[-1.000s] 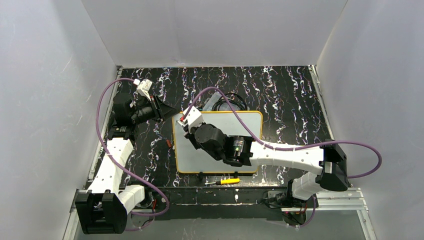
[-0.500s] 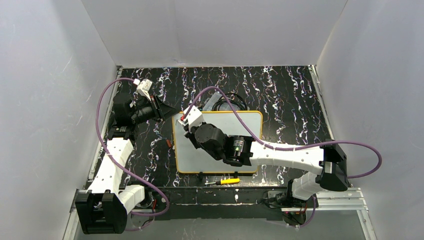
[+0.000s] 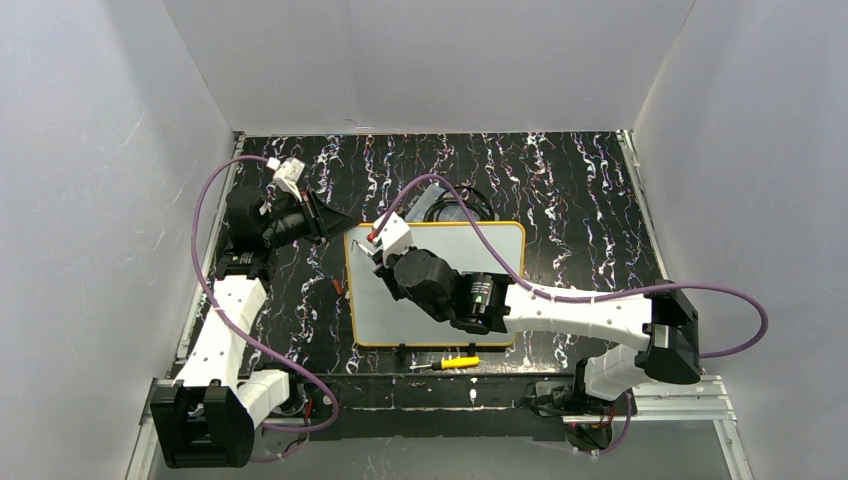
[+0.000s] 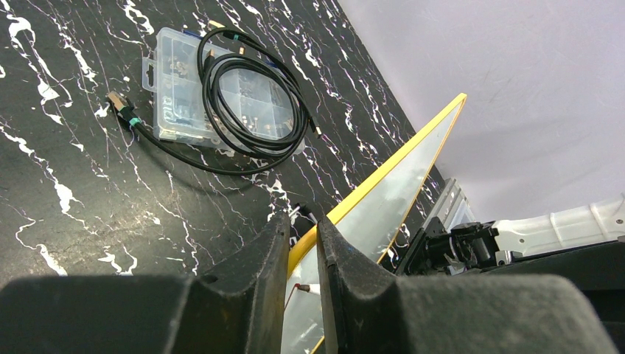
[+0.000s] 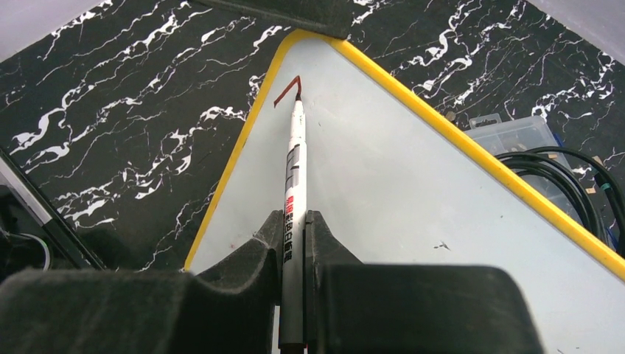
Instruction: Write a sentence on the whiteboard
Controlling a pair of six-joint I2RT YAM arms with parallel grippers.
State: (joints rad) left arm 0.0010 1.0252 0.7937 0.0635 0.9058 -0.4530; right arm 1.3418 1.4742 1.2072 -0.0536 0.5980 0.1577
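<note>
The right claw (image 5: 295, 221) is gripping a white marker (image 5: 295, 162) between narrowly set fingers. The barrel is running straight out ahead of the claw, so the wrist camera is looking down its length to the tip. The arm is reaching across the whiteboard (image 5: 398, 177) from the near right side, and the marker is pointing at the board's far left corner. This is the natural place to begin a line of writing.

The sentence (image 5: 286, 91) is only starting there. One short reddish hooked stroke is showing beside the tip, and it is too small to read as any letter. The tip seems to be resting on the board at the end of that stroke, though the angle is making contact hard to confirm.

The left claw (image 4: 301, 243) is staying shut at that same far left corner, with both fingers in front of the board, not gripping the yellow edge. Without a hold, it is not steadying the board against the marker's pressure.

Most of the board is lying blank, so nearly all of the writing is yet to come. A clear compartment box (image 4: 177, 81) with a coiled black cable (image 4: 210, 99) on it is sitting just beyond the board. A yellow-handled screwdriver (image 3: 450, 363) is lying near its front edge, and both are well out of the marker's way.
</note>
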